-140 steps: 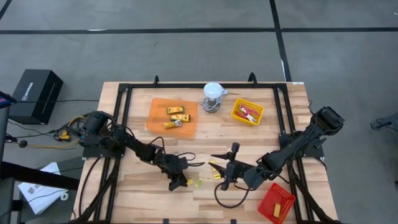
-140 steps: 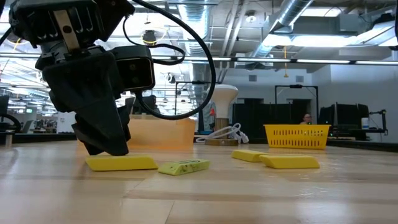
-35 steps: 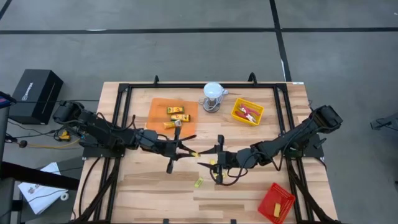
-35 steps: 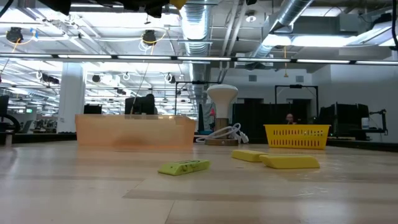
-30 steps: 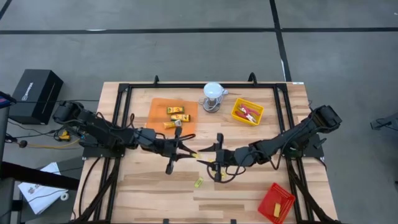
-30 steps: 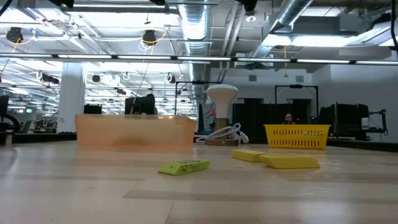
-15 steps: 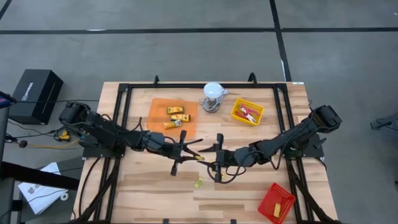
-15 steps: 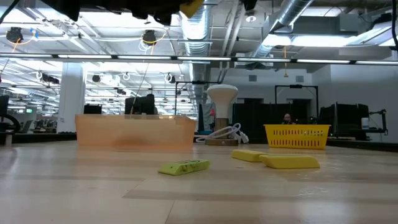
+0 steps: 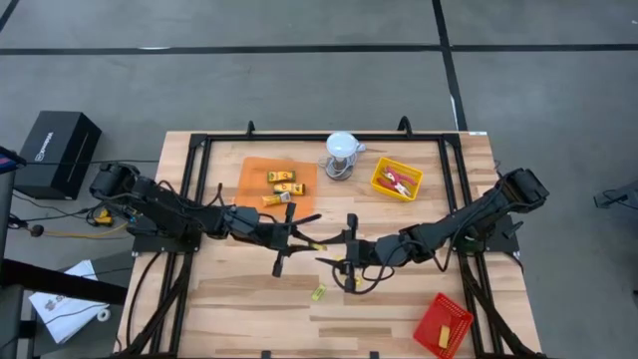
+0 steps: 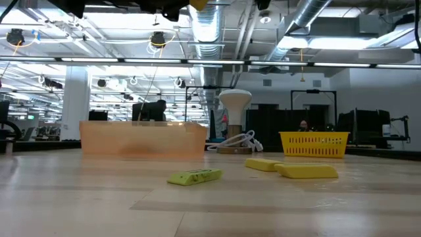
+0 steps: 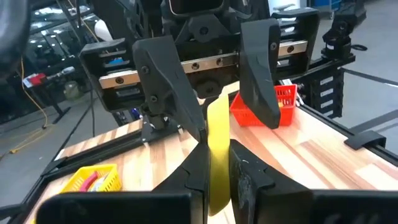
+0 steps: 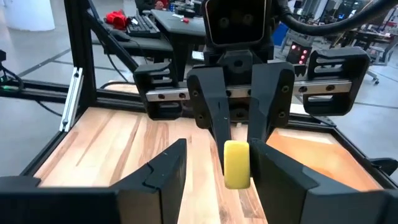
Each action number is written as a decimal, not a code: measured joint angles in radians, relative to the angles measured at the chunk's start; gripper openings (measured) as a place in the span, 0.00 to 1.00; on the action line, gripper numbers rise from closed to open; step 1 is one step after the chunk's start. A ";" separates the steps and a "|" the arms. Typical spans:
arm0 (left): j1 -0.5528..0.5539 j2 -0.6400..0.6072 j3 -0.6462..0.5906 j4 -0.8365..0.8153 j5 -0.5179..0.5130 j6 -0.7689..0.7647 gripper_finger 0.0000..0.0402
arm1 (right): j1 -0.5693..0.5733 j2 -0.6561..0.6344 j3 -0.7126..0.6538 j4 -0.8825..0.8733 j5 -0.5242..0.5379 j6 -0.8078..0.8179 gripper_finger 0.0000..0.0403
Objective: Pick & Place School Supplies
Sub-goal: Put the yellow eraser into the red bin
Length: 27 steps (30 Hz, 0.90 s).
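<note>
My left gripper (image 9: pixel 311 244) hangs level above the table's middle, shut on a small yellow packet (image 9: pixel 317 245) that shows end-on in the right wrist view (image 12: pixel 236 163). My right gripper (image 9: pixel 328 252) faces it, open, its fingers (image 11: pixel 168 93) standing on either side of the packet's free end; I see no touch. Three more supplies lie flat on the table: a yellow packet with a dark label (image 10: pixel 194 176) and two yellow blocks (image 10: pixel 263 164) (image 10: pixel 306 171). My left gripper pinches the yellow packet's flat sides (image 11: pixel 217 171) between its two fingers, at the end nearer its wrist. The fingers lie level, pointing toward the table's right, along the packet. The packet stands on edge, its free end (image 11: pixel 217 118) past the fingertips, lifted clear of the table.
An orange tray (image 9: pixel 253 185) with several packets lies at the back left. A yellow basket (image 9: pixel 378 180) with red-handled tools stands at the back right, a white domed object (image 9: pixel 342 147) between them. A red basket (image 9: pixel 443 324) sits at the near right corner.
</note>
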 joint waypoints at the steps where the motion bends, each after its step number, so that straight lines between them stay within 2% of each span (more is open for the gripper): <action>1: 0.000 0.000 0.000 -0.004 0.000 0.000 0.06 | 0.000 0.000 0.000 -0.005 0.000 0.000 0.41; 7: 0.000 0.005 0.000 -0.004 0.000 0.000 0.06 | 0.000 0.001 -0.001 -0.008 0.000 0.000 0.40; 10: 0.000 0.005 0.000 -0.004 0.000 0.000 0.06 | 0.000 0.001 -0.001 -0.008 0.000 -0.002 0.37; 13: 0.000 0.005 0.000 -0.004 0.002 0.000 0.06 | 0.000 0.001 -0.001 -0.011 0.001 -0.010 0.27; 17: -0.001 0.005 -0.001 -0.009 0.002 0.000 0.06 | -0.007 0.001 -0.001 -0.021 0.001 -0.010 0.07; 24: 0.000 0.006 -0.002 -0.011 0.000 0.000 0.06 | -0.022 0.000 -0.001 -0.037 -0.014 0.000 0.06; 27: 0.000 0.006 -0.002 -0.011 0.000 0.001 0.09 | -0.024 0.000 -0.001 -0.037 -0.015 -0.010 0.05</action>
